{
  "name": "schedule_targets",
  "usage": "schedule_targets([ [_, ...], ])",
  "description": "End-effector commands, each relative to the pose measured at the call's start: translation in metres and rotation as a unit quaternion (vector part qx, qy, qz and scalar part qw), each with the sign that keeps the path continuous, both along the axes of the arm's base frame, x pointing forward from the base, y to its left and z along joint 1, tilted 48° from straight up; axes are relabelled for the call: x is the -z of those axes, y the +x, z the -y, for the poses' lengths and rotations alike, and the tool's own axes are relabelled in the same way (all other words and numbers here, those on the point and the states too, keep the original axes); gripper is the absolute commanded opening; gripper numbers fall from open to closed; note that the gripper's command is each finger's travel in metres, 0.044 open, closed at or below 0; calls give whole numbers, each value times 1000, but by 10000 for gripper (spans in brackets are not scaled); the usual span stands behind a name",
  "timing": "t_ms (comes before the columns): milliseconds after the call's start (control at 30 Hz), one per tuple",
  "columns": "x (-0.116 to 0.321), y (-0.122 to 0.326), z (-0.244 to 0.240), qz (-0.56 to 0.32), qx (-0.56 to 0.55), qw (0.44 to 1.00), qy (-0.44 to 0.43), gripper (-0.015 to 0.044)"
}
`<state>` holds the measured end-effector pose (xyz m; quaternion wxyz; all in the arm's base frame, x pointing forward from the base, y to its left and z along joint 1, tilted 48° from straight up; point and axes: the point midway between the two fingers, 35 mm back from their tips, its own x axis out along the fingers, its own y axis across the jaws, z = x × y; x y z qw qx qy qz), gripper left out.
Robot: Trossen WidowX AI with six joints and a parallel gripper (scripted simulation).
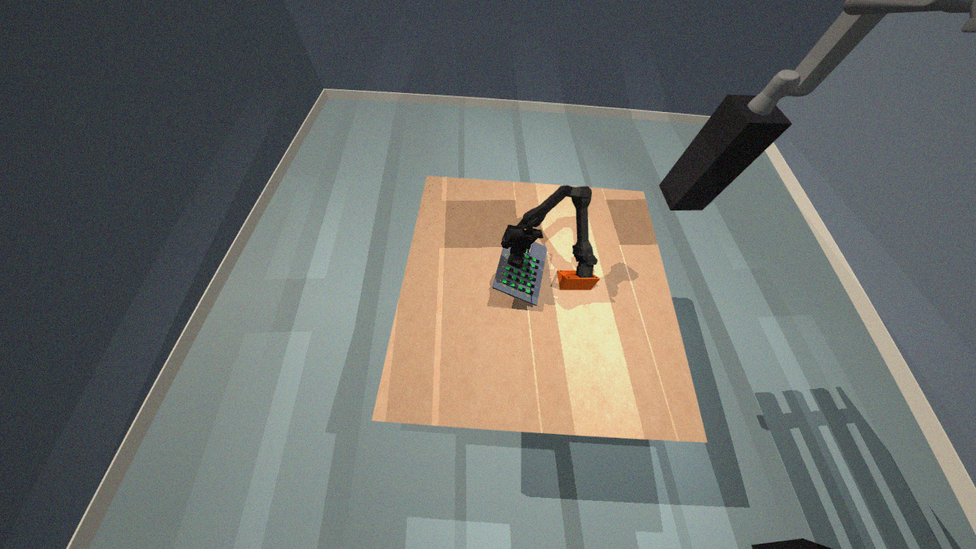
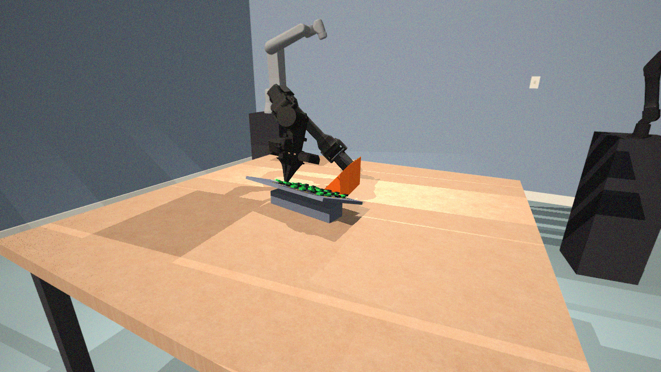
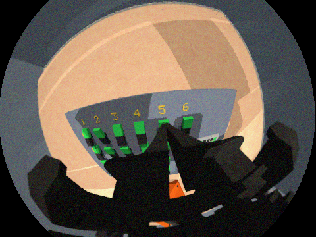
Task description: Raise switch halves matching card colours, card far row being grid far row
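The tilted blue-grey switch panel (image 1: 541,273) (image 2: 258,180) (image 3: 214,102) carries rows of green and dark grey switches, with columns numbered 1 to 6 along its far edge. My gripper (image 1: 516,264) (image 2: 286,181) (image 3: 164,126) is shut and empty. Its tips are at the far-row switch of column 5 (image 3: 163,122), touching it or just above it, and they cover its nearer half. The far-row column 6 switch (image 3: 187,122) shows its green far half. The nearer rows of columns 5 and 6 are mostly hidden by the fingers. The small card (image 3: 214,137) is mostly hidden behind the right finger.
An orange wedge (image 1: 578,280) (image 2: 349,177) (image 3: 176,189) stands at my arm's base, beside the panel. The panel rests on a grey block (image 2: 300,208) on the wooden table (image 1: 477,368) (image 2: 370,287). Other arms on dark pedestals (image 1: 727,150) (image 2: 600,231) stand off the table.
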<state>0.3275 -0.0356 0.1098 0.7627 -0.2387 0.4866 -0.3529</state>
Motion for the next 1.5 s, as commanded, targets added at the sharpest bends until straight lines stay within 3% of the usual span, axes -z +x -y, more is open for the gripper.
schedule_targets([
  [0, 1, 0, 0, -2, -1, 1000, 1, 0],
  [633, 2, 1, 2, -1, -1, 1000, 1, 0],
  [833, -31, -18, -46, 5, -10, 1000, -1, 0],
  [933, -33, -19, -48, 5, -11, 1000, -2, 0],
  [1133, 14, -60, -67, 5, -11, 1000, -1, 0],
  [1467, 35, -53, -42, 13, -20, 1000, -5, 0],
])
